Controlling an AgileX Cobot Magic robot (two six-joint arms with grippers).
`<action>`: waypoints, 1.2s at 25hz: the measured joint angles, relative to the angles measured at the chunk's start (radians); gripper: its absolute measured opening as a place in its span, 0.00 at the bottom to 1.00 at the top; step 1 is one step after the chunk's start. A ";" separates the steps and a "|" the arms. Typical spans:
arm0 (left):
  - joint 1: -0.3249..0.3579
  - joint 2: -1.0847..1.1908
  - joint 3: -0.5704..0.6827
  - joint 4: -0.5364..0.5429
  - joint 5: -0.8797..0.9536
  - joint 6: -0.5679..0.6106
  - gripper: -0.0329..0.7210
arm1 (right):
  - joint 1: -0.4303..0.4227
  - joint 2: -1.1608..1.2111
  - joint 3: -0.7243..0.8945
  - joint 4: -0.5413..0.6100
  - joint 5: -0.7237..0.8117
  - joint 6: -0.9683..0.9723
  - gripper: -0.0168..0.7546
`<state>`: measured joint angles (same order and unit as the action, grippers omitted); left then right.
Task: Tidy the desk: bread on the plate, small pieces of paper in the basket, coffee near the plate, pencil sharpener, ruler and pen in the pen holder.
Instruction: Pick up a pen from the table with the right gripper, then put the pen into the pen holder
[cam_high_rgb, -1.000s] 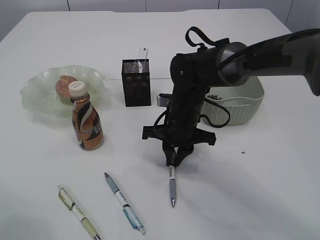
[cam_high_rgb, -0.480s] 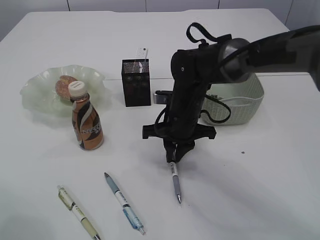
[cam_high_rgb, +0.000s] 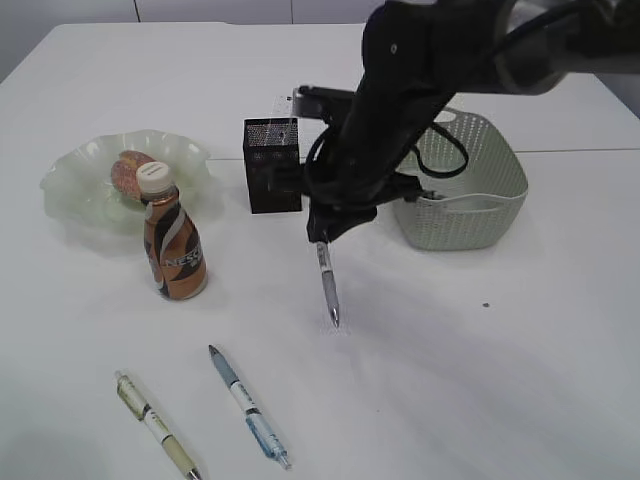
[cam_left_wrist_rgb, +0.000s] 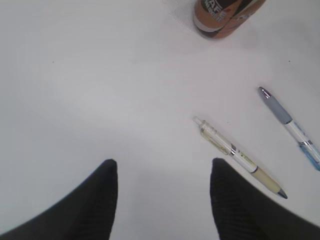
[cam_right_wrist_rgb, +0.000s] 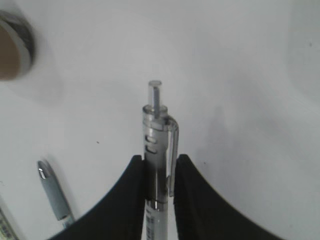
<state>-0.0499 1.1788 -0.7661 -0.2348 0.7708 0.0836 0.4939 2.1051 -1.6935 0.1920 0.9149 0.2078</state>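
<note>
Pen (cam_high_rgb: 325, 283): light, stiff, slick-barrelled; your right gripper (cam_high_rgb: 322, 236) clamps its clip end just beside the holder (cam_high_rgb: 272, 165), tip dangling; left gripper (cam_left_wrist_rgb: 162, 172) spread, empty.

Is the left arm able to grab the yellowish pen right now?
Probably yes. The left gripper is open and empty, the yellowish pen lies just ahead to its right on bare table, and nothing sits between them.
</note>
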 joint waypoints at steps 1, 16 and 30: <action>0.000 0.000 0.000 0.000 0.005 0.000 0.62 | -0.007 -0.009 -0.008 0.015 -0.014 -0.004 0.17; 0.000 0.000 0.000 0.000 0.019 0.000 0.62 | -0.191 -0.051 -0.135 0.543 -0.249 -0.387 0.17; 0.000 0.000 0.000 0.000 0.019 0.000 0.62 | -0.197 0.021 -0.137 1.177 -0.511 -0.973 0.17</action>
<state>-0.0499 1.1788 -0.7661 -0.2348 0.7897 0.0836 0.2969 2.1259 -1.8310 1.3691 0.4036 -0.7652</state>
